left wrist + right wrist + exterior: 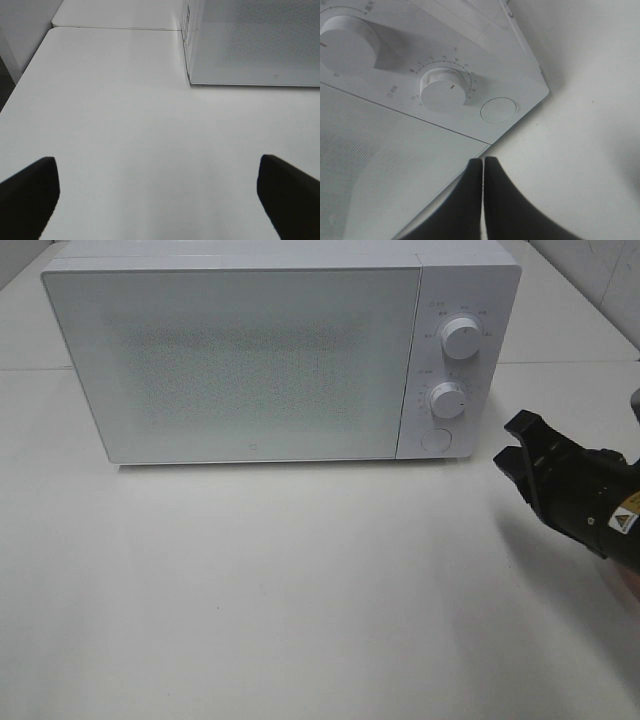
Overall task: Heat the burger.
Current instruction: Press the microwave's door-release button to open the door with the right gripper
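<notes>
Your right gripper (483,167) has its jaws pressed together, empty, with the microwave (395,165) and its dial (443,90), numbered from 0, just ahead. Your left gripper (160,200) gapes wide, empty; where the burger sits, you can't tell.

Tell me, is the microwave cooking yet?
Can't tell yet. Done: the microwave door is shut, with no burger outside; whether it's inside is hidden. In hand: the right gripper, shut, hovers near the lower knob and round button. To do: probably setting the knob and starting. The left gripper is open.
</notes>
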Available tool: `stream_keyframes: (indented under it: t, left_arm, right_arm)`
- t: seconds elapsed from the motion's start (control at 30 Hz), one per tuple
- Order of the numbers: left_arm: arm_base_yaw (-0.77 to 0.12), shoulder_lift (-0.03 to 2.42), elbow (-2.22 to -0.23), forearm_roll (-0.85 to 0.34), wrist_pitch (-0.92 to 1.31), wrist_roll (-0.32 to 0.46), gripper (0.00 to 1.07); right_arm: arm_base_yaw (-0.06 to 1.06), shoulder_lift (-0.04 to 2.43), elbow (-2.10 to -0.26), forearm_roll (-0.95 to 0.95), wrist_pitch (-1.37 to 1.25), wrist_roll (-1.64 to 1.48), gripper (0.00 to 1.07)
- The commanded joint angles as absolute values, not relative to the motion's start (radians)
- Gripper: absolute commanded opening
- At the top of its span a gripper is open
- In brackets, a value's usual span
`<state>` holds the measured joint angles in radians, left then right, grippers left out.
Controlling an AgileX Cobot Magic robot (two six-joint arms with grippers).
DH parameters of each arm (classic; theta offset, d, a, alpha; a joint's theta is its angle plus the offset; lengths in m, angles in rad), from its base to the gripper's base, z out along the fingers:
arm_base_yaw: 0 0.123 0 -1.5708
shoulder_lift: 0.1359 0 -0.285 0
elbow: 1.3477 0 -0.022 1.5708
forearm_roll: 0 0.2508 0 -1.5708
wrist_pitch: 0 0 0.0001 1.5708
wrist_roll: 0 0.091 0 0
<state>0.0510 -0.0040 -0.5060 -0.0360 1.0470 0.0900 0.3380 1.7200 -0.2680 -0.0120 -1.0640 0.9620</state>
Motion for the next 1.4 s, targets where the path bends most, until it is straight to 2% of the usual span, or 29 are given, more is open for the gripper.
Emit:
stream_keyframes:
  t: [0.03,0.27,0.6,0.93,1.4]
  left_arm:
    - [0.047,-0.024,-0.505,-0.038,1.047,0.086,1.03]
    - [0.047,-0.024,-0.505,-0.038,1.047,0.086,1.03]
    - [0.047,-0.024,-0.505,-0.038,1.047,0.086,1.03]
    - [0.047,-0.024,-0.505,-0.038,1.047,0.086,1.03]
    - [0.047,-0.024,-0.505,-0.038,1.047,0.086,1.03]
  right_arm:
    - [0.365,1.758,-0.314,0.044,-1.077,1.113,0.00]
    - [0.368,1.861,-0.428,0.094,-1.019,1.291,0.00]
    - [0.368,1.965,-0.590,0.117,-0.896,1.373,0.00]
    - [0.368,2.020,-0.687,0.139,-0.786,1.390,0.00]
    - [0.376,2.082,-0.755,0.161,-0.816,1.404,0.00]
